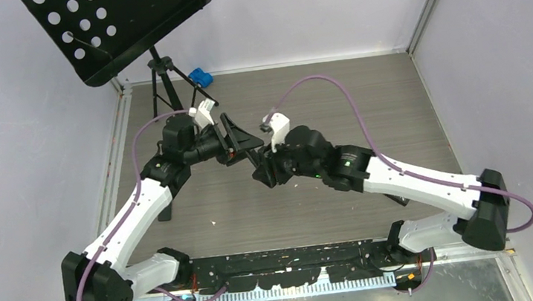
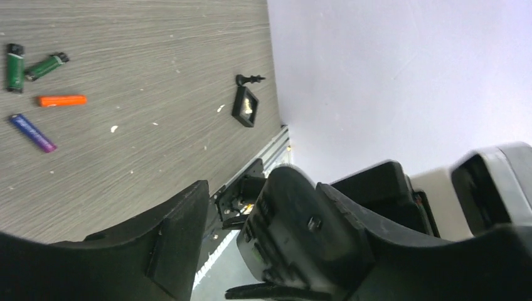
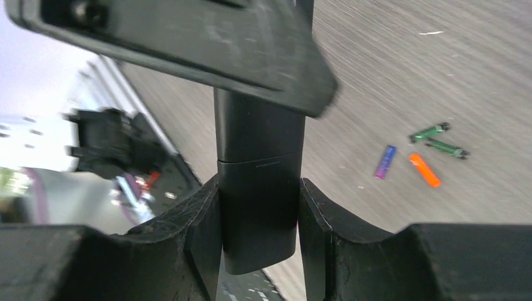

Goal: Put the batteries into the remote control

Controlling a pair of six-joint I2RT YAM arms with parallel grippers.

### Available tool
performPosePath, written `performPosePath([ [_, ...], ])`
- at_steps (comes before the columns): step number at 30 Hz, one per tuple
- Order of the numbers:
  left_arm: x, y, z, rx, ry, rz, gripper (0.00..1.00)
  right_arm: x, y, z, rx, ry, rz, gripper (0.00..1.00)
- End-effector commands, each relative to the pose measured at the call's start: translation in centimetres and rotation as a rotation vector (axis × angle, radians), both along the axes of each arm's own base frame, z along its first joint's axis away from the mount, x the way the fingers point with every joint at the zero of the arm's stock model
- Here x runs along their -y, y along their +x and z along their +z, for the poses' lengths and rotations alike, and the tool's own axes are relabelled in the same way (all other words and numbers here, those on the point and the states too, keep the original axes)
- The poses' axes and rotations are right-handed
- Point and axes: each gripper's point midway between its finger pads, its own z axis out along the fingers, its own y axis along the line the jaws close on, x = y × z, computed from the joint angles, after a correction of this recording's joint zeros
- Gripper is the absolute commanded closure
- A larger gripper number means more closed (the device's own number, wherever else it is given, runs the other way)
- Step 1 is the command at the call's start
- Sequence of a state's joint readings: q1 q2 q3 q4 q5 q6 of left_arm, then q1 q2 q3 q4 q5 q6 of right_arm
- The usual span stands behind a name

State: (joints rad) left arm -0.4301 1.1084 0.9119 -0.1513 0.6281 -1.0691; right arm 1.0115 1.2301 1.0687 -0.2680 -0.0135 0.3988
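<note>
My right gripper [image 3: 258, 185] is shut on the lower end of a black remote [image 3: 257, 207] and holds it in the air above the table's middle [image 1: 264, 171]. My left gripper [image 1: 247, 141] is open, its tips at the remote's far end; one of its fingers [image 3: 188, 44] crosses the top of the right wrist view. In the left wrist view a dark rounded body [image 2: 288, 232] sits between the left fingers, with a gap on its left. The batteries lie loose on the table: two green [image 2: 14, 66] [image 2: 47, 64], one orange [image 2: 61, 100], one purple [image 2: 31, 133]. They also show in the right wrist view [image 3: 425, 170].
A small black square piece [image 2: 245, 106] and a thin black part [image 2: 250, 79] lie near the table's edge. A black perforated music stand [image 1: 116, 24] on a tripod stands at the back left. A blue object [image 1: 200, 76] lies by the back wall.
</note>
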Motion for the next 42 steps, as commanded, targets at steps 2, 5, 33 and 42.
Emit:
performPosePath([
  [2,-0.5,0.5,-0.5,-0.019,0.042,0.039,0.44,1.3,3.0,-0.6,0.217,-0.286,-0.074,0.78],
  [5,-0.8,0.2,-1.6,-0.056,0.071,0.046,0.53,0.9,3.6,-1.1,0.227,-0.318,-0.095,0.78],
  [33,-0.6,0.8,2.3,0.216,-0.013,-0.021,1.00,4.5,1.0,7.3,-0.018,0.280,-0.374,0.00],
  [42,-0.3,-1.7,9.6,0.305,-0.258,-0.056,1.00,5.9,0.9,9.9,-0.230,0.809,-0.510,0.00],
])
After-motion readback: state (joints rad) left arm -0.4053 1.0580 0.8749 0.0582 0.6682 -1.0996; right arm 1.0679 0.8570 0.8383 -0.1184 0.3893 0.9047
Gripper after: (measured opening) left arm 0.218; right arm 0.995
